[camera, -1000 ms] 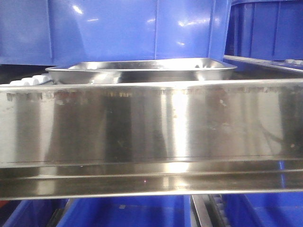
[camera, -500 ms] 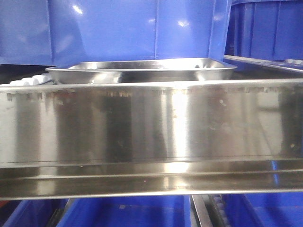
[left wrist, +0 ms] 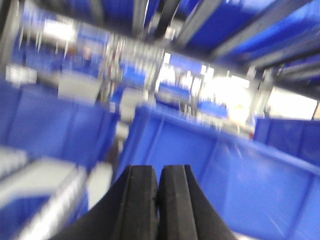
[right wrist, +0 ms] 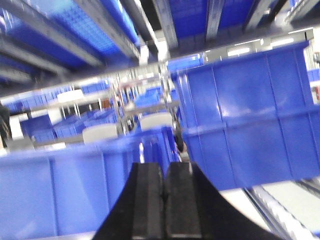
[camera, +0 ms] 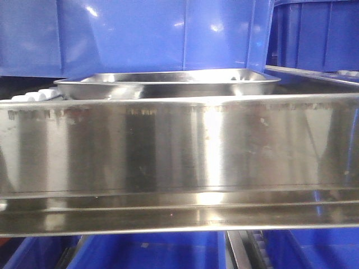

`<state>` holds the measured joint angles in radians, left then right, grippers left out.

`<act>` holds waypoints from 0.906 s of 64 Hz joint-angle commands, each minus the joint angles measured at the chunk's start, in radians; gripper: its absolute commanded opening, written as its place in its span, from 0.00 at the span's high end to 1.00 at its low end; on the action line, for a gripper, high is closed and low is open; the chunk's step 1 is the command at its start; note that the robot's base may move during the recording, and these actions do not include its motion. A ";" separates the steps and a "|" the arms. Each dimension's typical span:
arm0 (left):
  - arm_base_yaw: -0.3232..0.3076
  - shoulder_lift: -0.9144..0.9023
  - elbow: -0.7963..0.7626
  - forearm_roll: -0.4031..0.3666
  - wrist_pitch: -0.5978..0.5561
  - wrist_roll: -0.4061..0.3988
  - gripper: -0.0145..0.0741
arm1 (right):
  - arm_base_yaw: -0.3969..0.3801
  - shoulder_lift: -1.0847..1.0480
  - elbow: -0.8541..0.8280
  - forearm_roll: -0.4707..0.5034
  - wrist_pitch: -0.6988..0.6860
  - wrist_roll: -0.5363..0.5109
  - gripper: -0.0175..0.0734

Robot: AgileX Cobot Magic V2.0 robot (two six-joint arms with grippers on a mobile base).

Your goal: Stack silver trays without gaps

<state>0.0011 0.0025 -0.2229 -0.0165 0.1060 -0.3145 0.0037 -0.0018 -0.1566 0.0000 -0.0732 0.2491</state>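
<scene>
My left pincer point(left wrist: 158, 172) is shut tight. Its two black fingers point(left wrist: 140, 200) press together with nothing between them. My right pincer point(right wrist: 164, 170) is shut the same way and holds nothing. Both wrist views are blurry. Past the fingers I can only make out blue bins point(left wrist: 210, 155) and racks point(left wrist: 200, 25). I see no tray there, so I think neither pincer is near the work.

In the front view, one silver tray point(camera: 168, 83) sits on the shelf. It is just behind the long shiny shelf rail point(camera: 179, 145) and in front of a big blue bin point(camera: 140, 33). Its rim looks level. The rail hides its lower part, so I cannot tell if another tray sits under it.

I think the step now is to bring an arm to a tray. To do it well, I should open the pincer first and come in over the rail without hitting it. Then I should grab the thin rim. The steel looks slippery, so I should squeeze firmly. Before I let go, I should line up all the corners so the trays nest with no gap.
</scene>
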 commanded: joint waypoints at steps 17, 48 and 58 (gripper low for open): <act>-0.006 -0.002 -0.076 -0.155 0.018 -0.008 0.84 | -0.007 0.002 -0.144 0.059 0.281 0.004 0.89; -0.006 -0.002 -0.129 -0.138 -0.038 -0.003 0.84 | -0.007 0.002 -0.220 0.233 0.365 0.002 0.89; -0.006 0.013 -0.236 -0.077 0.022 -0.003 0.84 | -0.007 0.002 -0.359 0.233 0.586 -0.119 0.89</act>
<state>0.0011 0.0000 -0.3984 -0.1242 0.1161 -0.3165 0.0037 -0.0041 -0.4487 0.2295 0.4326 0.2033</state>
